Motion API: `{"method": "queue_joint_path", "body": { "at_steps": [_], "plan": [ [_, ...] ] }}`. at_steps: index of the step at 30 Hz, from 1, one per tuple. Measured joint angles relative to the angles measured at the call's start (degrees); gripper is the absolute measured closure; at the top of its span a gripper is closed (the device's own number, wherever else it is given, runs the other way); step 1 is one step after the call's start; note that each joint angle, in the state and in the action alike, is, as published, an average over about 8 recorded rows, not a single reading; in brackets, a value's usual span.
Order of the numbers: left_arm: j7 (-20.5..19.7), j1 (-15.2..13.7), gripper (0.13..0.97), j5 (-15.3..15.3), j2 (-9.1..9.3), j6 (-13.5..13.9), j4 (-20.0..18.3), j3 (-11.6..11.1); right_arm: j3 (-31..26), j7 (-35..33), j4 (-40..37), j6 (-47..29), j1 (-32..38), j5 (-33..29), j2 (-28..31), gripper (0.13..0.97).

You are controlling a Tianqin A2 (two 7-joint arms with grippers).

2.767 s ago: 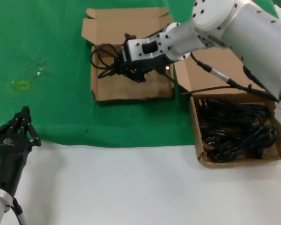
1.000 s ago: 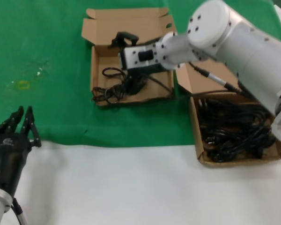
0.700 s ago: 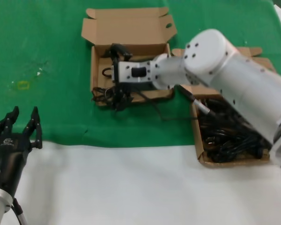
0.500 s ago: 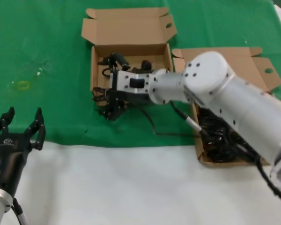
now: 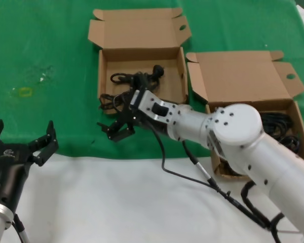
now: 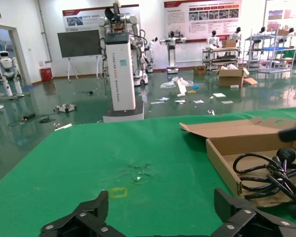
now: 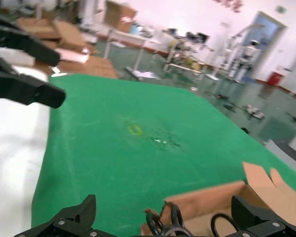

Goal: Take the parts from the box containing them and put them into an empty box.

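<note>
Surface: green cloth (image 5: 50,55) over the far half of the table, white tabletop (image 5: 116,202) on the near half.
Receiving box (image 5: 180,71): open cardboard mailer on the green cloth, lid folded back; one cord bundle (image 5: 122,91) lies inside, its loops spilling over the near-left wall.
Supply box (image 5: 301,147): open cardboard mailer to the right of the first, lid back, mostly hidden behind the right arm; black cords (image 5: 281,126) show in it.
Right gripper (image 5: 115,130): reaches across just past the receiving box's near-left corner, above the green cloth; fingers spread, nothing between them. Its wrist view shows both fingertips wide apart with cord loops and the box edge beyond.
Left gripper (image 5: 23,139): at the near-left, over the seam between cloth and white tabletop; fingers spread wide, holding nothing, well apart from both boxes.
</note>
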Motion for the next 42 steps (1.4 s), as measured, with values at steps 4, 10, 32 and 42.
{"method": "queue_joint_path", "body": {
  "at_steps": [4,10,32,42],
  "plan": [
    [0.0,0.0,0.372,0.0,0.0,0.0,0.0,0.0,3.5,1.5,3.9,2.1,-4.4,0.1,0.9,0.129],
    [0.0,0.0,0.316,0.0,0.0,0.0,0.0,0.0,8.9,3.7,9.8,5.3,-11.1,0.3,2.3,0.129],
    [0.0,0.0,0.133,0.0,0.0,0.0,0.0,0.0,28.3,11.9,31.2,16.7,-35.4,0.8,7.4,0.129],
    [0.0,0.0,0.132,0.0,0.0,0.0,0.0,0.0,36.7,15.4,40.5,21.7,-46.0,1.0,9.5,0.129]
  ]
}}
